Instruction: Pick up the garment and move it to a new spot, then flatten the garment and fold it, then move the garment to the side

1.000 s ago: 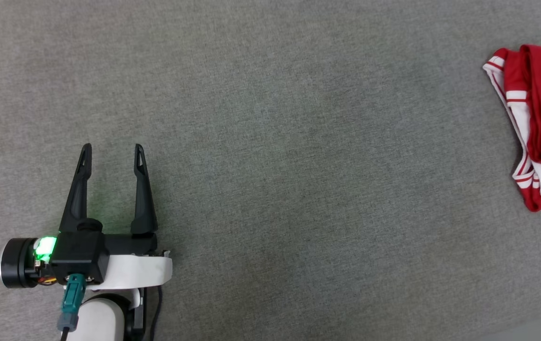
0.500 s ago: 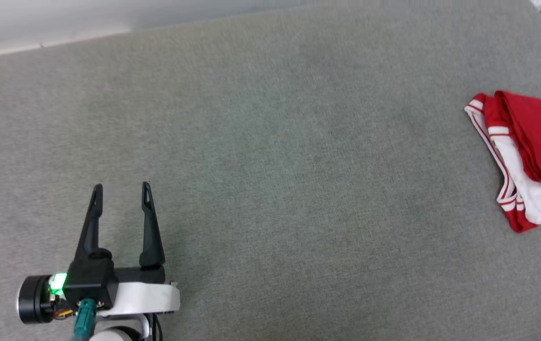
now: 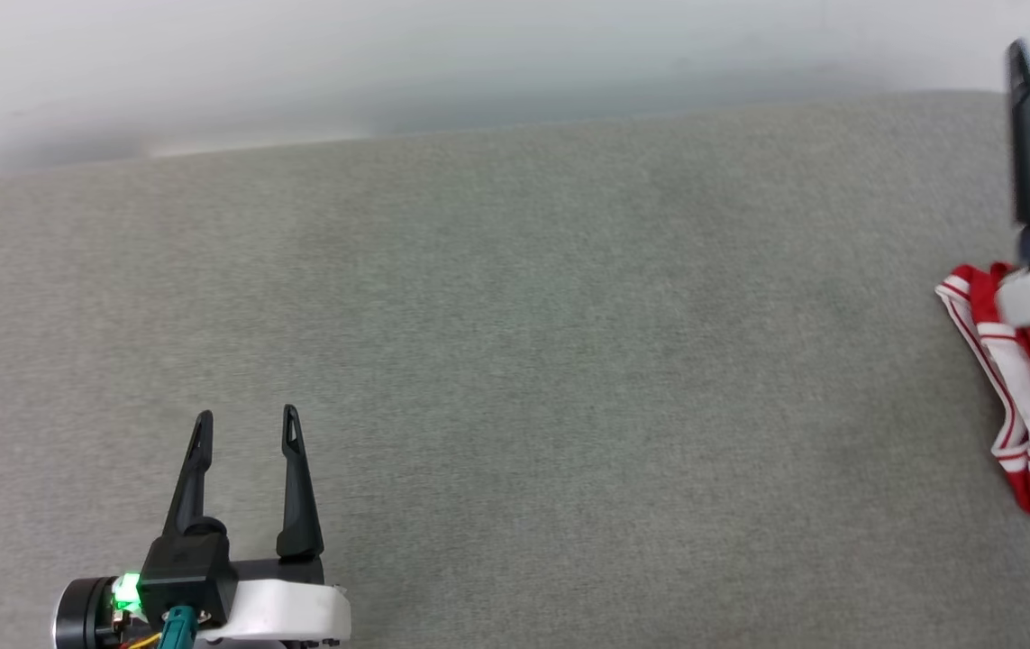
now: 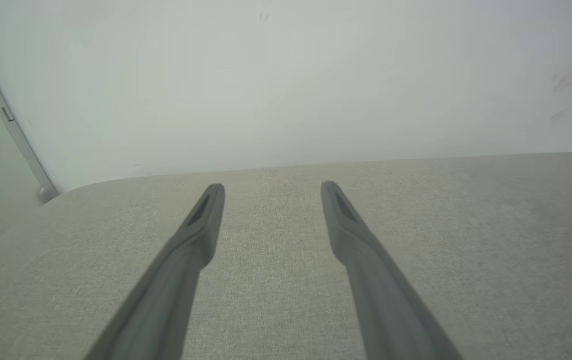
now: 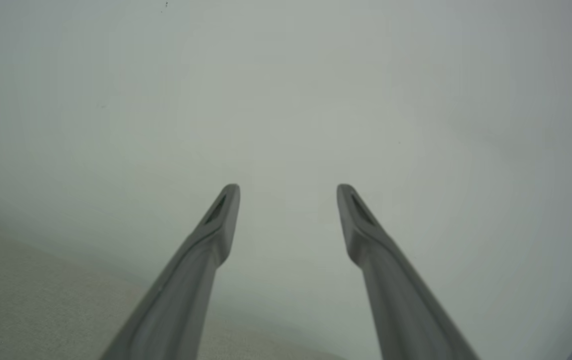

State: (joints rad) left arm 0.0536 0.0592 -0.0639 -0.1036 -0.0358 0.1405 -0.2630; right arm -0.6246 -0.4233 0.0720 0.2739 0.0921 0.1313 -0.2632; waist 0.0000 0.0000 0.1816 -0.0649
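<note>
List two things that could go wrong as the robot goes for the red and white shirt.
1. The garment lies folded near the right end of the grey surface; a careless brush might push it off.
2. The right tool, open, points at the pale wall, not the cloth, so a grab may miss; the left tool, open, sits far across.

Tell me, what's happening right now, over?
Left pincer open, empty. Right pincer open, empty. Garment folded near it, far right on grey surface. No obstacles seen.
</note>
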